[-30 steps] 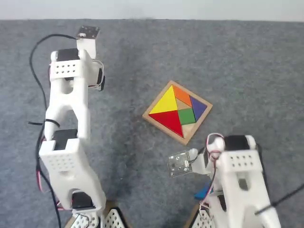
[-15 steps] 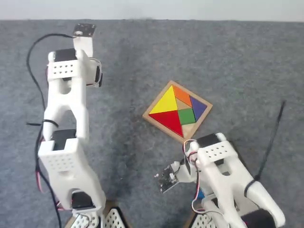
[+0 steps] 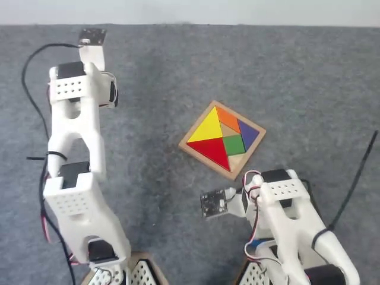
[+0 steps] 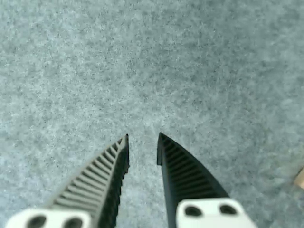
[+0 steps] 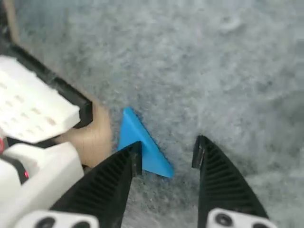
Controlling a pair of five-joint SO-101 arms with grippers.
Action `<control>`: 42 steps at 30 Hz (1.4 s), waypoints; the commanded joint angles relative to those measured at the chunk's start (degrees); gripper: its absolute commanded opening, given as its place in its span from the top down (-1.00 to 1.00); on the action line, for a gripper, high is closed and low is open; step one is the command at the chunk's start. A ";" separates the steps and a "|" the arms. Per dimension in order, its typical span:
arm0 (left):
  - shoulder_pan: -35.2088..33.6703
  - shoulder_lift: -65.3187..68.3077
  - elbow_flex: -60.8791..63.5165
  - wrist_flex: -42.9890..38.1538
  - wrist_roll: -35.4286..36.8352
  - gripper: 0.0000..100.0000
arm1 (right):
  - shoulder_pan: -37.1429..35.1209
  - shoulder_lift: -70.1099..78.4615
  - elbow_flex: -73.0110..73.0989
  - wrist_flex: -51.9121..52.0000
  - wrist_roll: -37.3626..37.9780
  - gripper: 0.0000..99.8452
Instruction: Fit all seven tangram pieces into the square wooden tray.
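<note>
The square wooden tray [image 3: 191,147] lies turned like a diamond in the middle of the grey carpet. It holds a yellow triangle [image 3: 208,127], a red triangle [image 3: 212,151], an orange piece [image 3: 228,119], a green square [image 3: 234,144] and a purple piece [image 3: 247,134]. Bare wood [image 3: 238,160] shows along its near right side. A blue triangle [image 5: 142,145] lies flat on the carpet near the right arm's base. My right gripper [image 5: 167,145] hangs open just over it, one fingertip above the triangle's edge. My left gripper [image 4: 142,137] is open over bare carpet, far left of the tray.
A tan wooden base block [image 5: 92,137] and white arm parts [image 5: 33,111] sit right beside the blue triangle. The left arm [image 3: 77,119] stands tall along the left side. A tan corner [image 4: 300,178] shows at the edge of the left wrist view.
The right arm has swung down and left, then back up a little, staying low by its base. The left arm has drifted slightly left. The tray and its pieces have not moved.
</note>
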 commanded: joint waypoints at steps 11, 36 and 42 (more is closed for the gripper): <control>-0.26 -4.40 -0.75 0.18 -0.62 0.80 | 4.79 -5.93 1.76 6.37 -1.85 0.55; -0.26 -4.40 -0.75 0.62 -0.44 0.80 | 5.05 -18.77 9.23 -1.01 -11.08 0.68; -0.35 -4.40 -0.48 0.62 -0.44 0.80 | 10.24 -19.03 -7.91 -1.45 -28.31 0.95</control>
